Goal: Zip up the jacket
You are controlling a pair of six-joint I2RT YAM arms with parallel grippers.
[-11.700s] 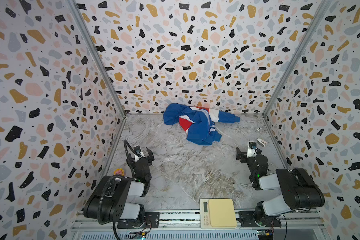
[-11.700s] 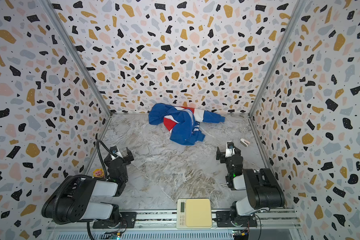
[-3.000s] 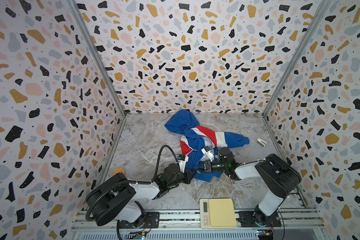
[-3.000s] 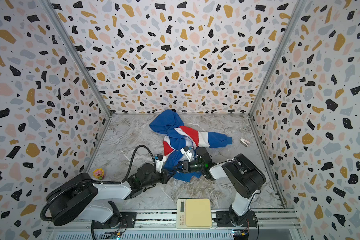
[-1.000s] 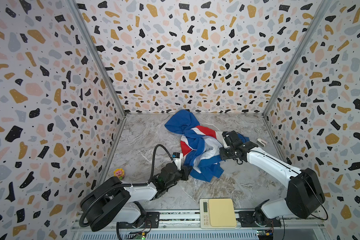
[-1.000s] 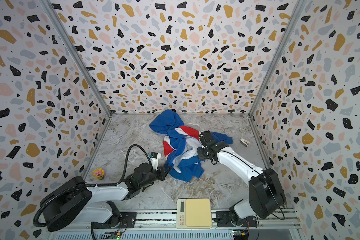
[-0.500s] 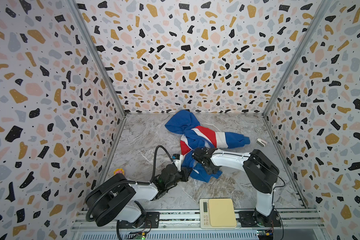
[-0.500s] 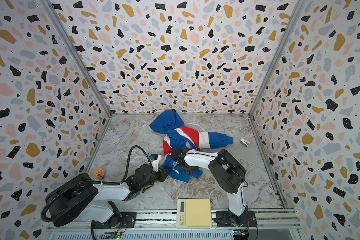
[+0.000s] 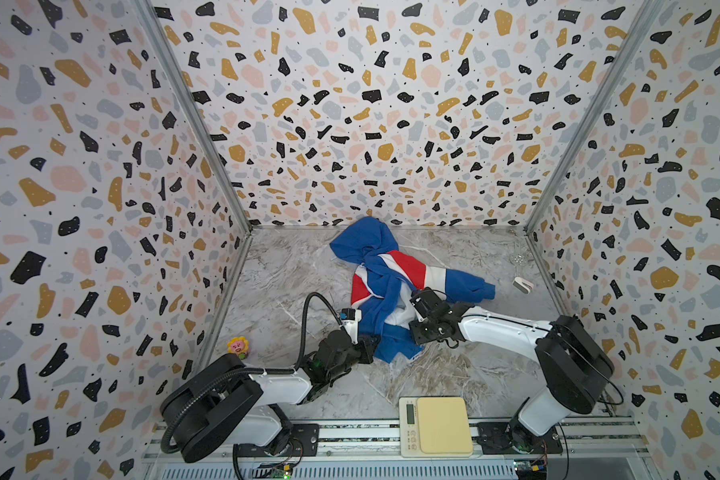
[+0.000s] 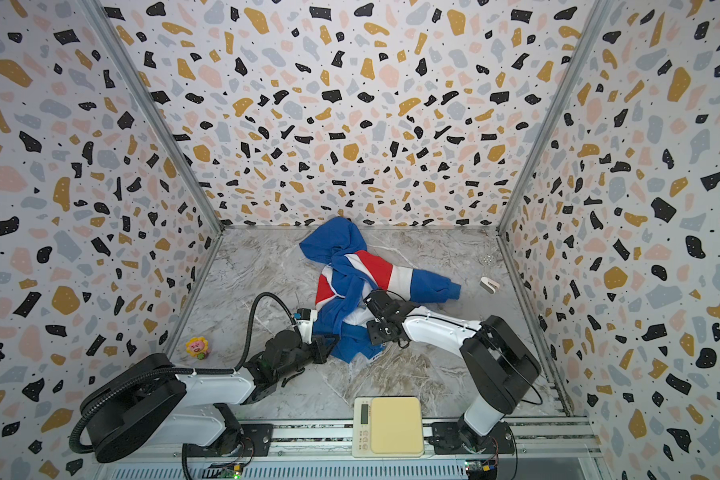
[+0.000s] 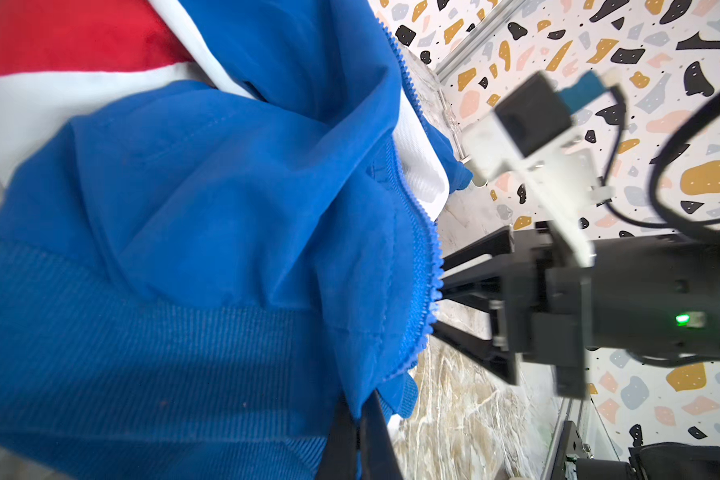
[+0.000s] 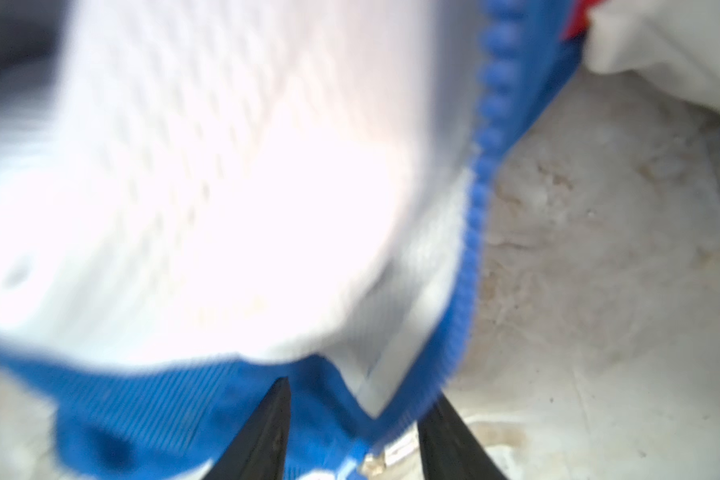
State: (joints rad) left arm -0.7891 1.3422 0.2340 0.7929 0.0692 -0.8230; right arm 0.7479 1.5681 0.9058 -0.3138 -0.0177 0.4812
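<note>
The right arm's elbow has swung back toward its own side since half a second ago, while its gripper stayed near the jacket's lower right edge, and its jaws have parted from a clenched state. The marbled surface carries the jacket crumpled near its middle in both top views, blue hood toward the back wall, the red and white bands across the chest, one sleeve stretched to the right. The right pincer sits at the lower right edge of the jacket, released, its two black fingers standing apart with the blue ribbed hem and the zipper between them, a small metal zipper end just beside one finger. The left pincer is clenched on the jacket's bottom hem at the left, blue cloth pinched between its closed tips in the left wrist view. A cream scale sits at the front rail, a small flower toy by the left wall, a white clip near the right wall
</note>
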